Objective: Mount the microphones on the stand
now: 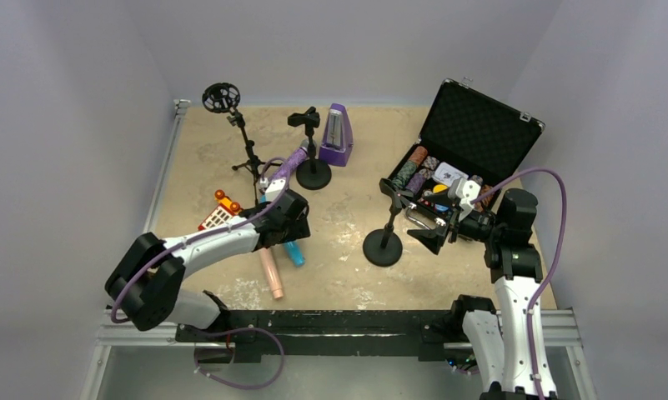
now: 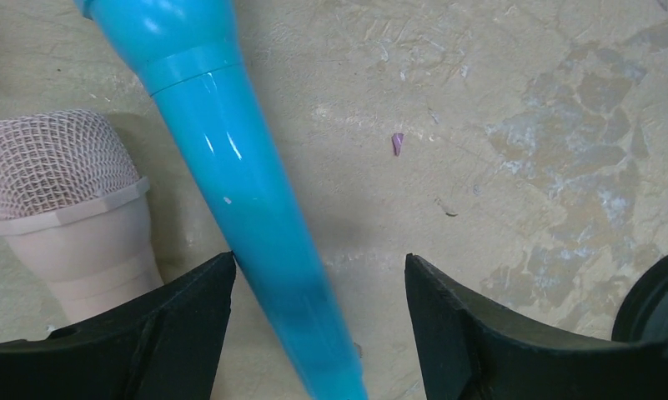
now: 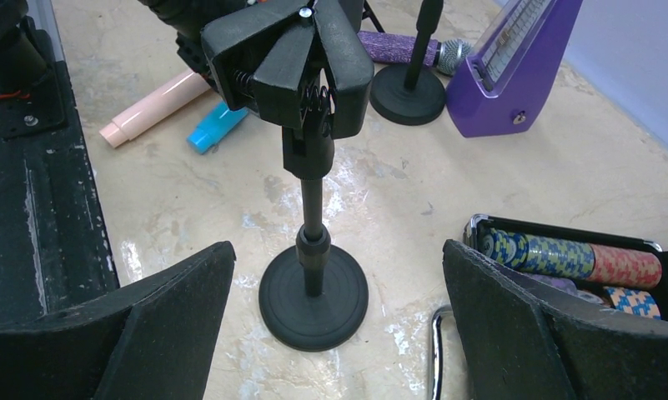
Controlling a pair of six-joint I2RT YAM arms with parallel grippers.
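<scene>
Microphones left of near stand; case right; metronome behind, beside far stand

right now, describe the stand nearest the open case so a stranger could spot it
Find the open black case on the right; just left of it, toward the arms, a short black stand rises from a round base. The other round-based stand sits farther back beside the purple metronome, and the third stand has tripod legs and a ring on top.
</scene>
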